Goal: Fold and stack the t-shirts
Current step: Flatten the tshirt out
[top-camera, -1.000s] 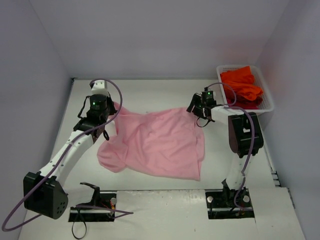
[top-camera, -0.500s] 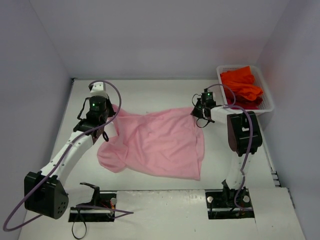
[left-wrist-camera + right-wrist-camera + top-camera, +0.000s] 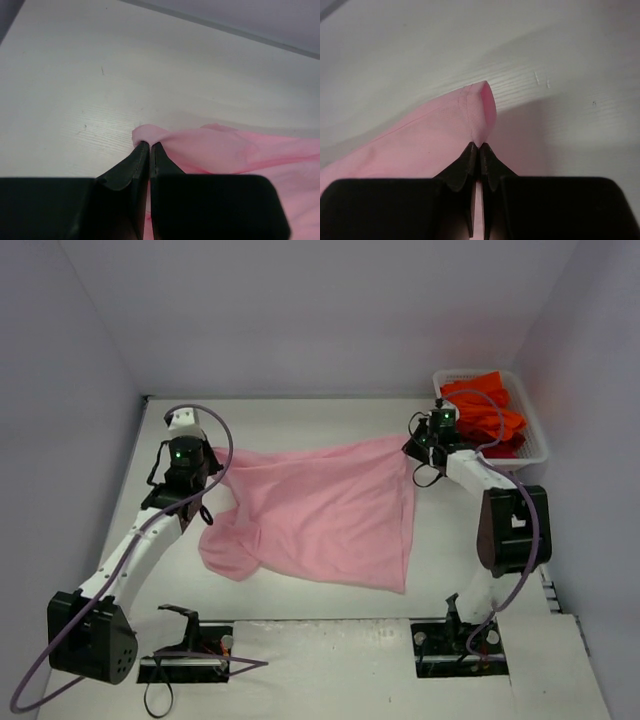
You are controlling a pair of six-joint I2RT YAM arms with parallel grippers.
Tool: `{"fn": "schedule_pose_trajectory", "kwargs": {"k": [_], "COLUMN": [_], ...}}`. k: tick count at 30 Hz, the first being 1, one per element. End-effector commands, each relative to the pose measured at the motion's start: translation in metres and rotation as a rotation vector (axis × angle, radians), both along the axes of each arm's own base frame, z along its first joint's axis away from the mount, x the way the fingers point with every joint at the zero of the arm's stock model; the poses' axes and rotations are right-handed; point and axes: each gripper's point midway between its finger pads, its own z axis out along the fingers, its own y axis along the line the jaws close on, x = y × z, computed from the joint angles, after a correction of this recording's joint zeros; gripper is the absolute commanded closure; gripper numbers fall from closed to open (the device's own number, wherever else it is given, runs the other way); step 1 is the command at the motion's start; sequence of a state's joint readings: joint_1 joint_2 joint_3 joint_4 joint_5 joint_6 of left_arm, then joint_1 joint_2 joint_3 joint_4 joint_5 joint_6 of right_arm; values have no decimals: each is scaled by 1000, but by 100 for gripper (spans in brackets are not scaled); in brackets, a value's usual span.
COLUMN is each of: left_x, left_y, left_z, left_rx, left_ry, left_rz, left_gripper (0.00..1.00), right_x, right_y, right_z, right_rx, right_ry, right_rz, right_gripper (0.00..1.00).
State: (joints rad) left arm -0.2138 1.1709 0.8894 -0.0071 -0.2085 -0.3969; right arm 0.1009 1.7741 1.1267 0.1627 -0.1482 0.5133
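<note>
Pink t-shirt [image 3: 320, 510] lay spread over the middle of the tabletop [image 3: 290, 420], its far edge stretched between both arms. We saw the left gripper [image 3: 149, 145] clenched on a bunched corner toward the left edge, and the right gripper [image 3: 479, 146] pinched on a stitched fold, perhaps a hem corner, nearer the right edge. Only the top view showed the orange-red t-shirts [image 3: 485, 410] heaped in the white basket [image 3: 533, 430] at the far right corner. The wrist views showed cloth between closed jaws.
</note>
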Motion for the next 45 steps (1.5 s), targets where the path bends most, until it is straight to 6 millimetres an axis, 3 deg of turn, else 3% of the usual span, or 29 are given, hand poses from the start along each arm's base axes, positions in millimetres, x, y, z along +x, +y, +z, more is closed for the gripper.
{"fn": "schedule_pose_trajectory", "kwargs": {"k": [1,3,7,12,18,26,29,34,40,45], "left_x": [5,4,4,3,-2,-23,-37,-55,-80,-98], "left_y": [5,5,3,-3,-14,-18,-16,-12,-9,-25], "left_z": [56,64,60,54,47,50,65,86,119,151], "left_rx": [-43,-53,-57,-91,-136,-158,-162,-153,-169,-188], "left_ry": [-228,-268,-265,-274,-261,-256,-289,-354,-439,-485], "left_rz": [26,25,18,-9,-61,-91,-105,-112,-131,-241], "left_gripper": [100,100,100,100,100,100,100,100,100,100], "right_x": [8,5,-7,-26,-50,-85,-95,-108,-123,-137], "right_y": [7,14,23,25,32,46,49,54,58,61], "right_z": [82,99,134,157,158,138,139,158,205,243], "right_rx": [18,41,65,76,109,112,104,96,99,105], "right_ry": [-185,-210,-268,-306,-302,-252,-255,-300,-410,-499], "right_rz": [49,89,143,173,203,238,241,255,277,303], "right_gripper": [100,100,100,100,100,100,100,100,100,100]}}
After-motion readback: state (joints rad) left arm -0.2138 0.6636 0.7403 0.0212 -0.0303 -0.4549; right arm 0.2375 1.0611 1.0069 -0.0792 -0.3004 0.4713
